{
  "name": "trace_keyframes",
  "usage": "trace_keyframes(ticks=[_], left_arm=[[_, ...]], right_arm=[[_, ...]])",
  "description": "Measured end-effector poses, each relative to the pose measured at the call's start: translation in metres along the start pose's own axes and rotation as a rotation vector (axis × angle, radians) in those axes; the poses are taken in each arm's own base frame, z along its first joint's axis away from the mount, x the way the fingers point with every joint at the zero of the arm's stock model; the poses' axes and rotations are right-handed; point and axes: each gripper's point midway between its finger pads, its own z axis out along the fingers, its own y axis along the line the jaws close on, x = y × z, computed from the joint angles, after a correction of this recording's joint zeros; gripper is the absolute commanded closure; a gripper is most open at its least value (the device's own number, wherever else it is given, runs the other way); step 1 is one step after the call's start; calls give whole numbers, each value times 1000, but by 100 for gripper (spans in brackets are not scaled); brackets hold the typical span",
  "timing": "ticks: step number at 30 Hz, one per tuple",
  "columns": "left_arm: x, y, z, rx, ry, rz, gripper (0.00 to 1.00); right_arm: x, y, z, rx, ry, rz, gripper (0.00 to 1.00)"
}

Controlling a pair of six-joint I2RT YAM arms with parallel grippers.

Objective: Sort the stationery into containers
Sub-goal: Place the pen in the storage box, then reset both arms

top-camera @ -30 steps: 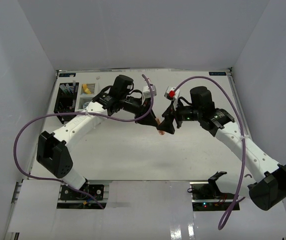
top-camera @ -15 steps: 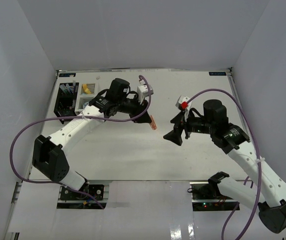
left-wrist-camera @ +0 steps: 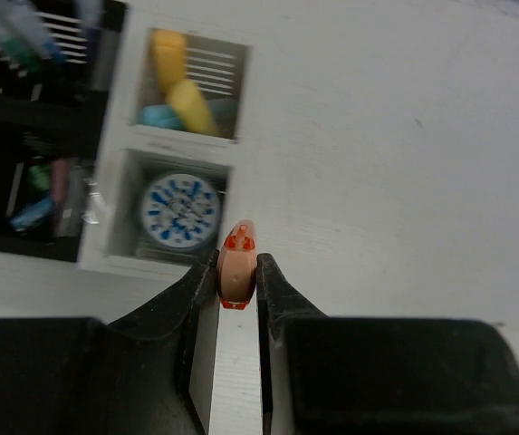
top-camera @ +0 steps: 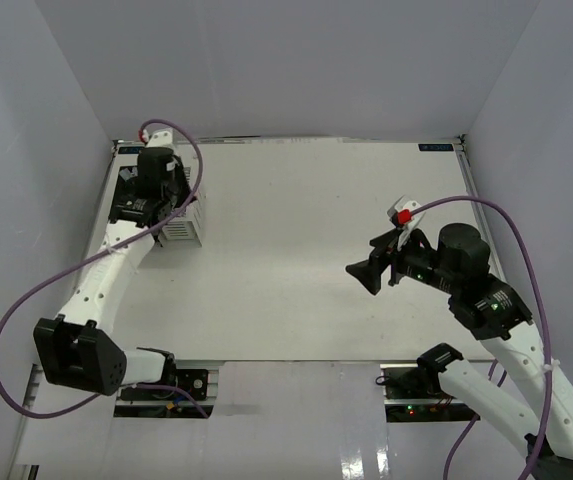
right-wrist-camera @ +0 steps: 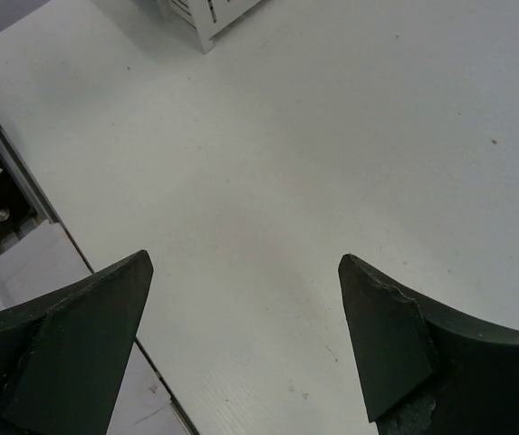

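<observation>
Overhead, the left gripper (left-wrist-camera: 237, 283) hangs over the white organizer (left-wrist-camera: 114, 217), at the far-left corner of the table (top-camera: 296, 200). Its jaws are nearly closed and pinch an orange marker (left-wrist-camera: 237, 261), which stands upright between the fingertips, cap end up. Directly beyond the marker, the organizer's nearer compartment holds the blue-white tape roll (left-wrist-camera: 180, 207); the farther compartment holds yellow markers (left-wrist-camera: 191, 104) and a blue marker (left-wrist-camera: 158, 116). The black organizer (left-wrist-camera: 24, 136) touches the white one on its left and contains blurred pens and coloured items. The right gripper (right-wrist-camera: 244, 261) is spread wide and empty above bare table, well apart from both organizers.
</observation>
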Motion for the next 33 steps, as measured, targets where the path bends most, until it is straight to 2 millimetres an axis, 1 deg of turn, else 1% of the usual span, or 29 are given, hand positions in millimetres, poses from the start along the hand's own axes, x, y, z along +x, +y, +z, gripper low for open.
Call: trace_keyframes(ticks=[2, 4, 7, 8, 9, 10, 12, 14, 16, 19, 20, 23, 24, 25, 27, 28, 30, 33], left_arm=[[-5, 36, 2, -112, -7, -52, 100], [-11, 68, 1, -202, -14, -96, 100], [-22, 109, 0, -309, -30, -150, 100], [-24, 115, 0, -326, -33, -158, 100], [-29, 131, 2, -363, -38, -179, 100], [-30, 142, 3, -388, -39, -192, 98], [-30, 160, 5, -424, -34, -209, 95], [-27, 172, 10, -450, -24, -220, 92], [-21, 181, 19, -462, -5, -229, 89], [-6, 191, 37, -472, 46, -237, 76], [0, 192, 44, -471, 68, -238, 66], [13, 194, 56, -465, 113, -240, 40], [16, 194, 59, -463, 122, -243, 26], [19, 194, 61, -459, 131, -245, 20], [21, 193, 63, -453, 137, -252, 13], [21, 193, 63, -452, 136, -255, 7], [18, 192, 62, -442, 127, -253, 3], [9, 186, 57, -407, 106, -243, 2]], right_arm=[[4, -2, -2, 18, 6, 5, 10], [9, -4, -4, 35, 16, 10, 10], [14, -7, -7, 54, 32, 16, 10], [16, -8, -8, 64, 38, 16, 10], [18, -9, -8, 70, 45, 15, 10], [19, -11, -9, 78, 50, 13, 10], [21, -13, -10, 91, 55, 11, 10], [24, -14, -10, 96, 64, 10, 10], [25, -14, -10, 101, 69, 9, 10], [26, -17, -11, 114, 70, 4, 10], [26, -18, -11, 119, 70, 1, 10], [26, -19, -11, 126, 70, 0, 10], [26, -20, -11, 128, 71, 0, 10], [26, -20, -11, 130, 71, -1, 10], [26, -21, -11, 137, 71, -1, 10], [26, -22, -11, 141, 71, -1, 10], [26, -23, -11, 145, 71, -1, 10], [25, -25, -12, 161, 70, 0, 10]])
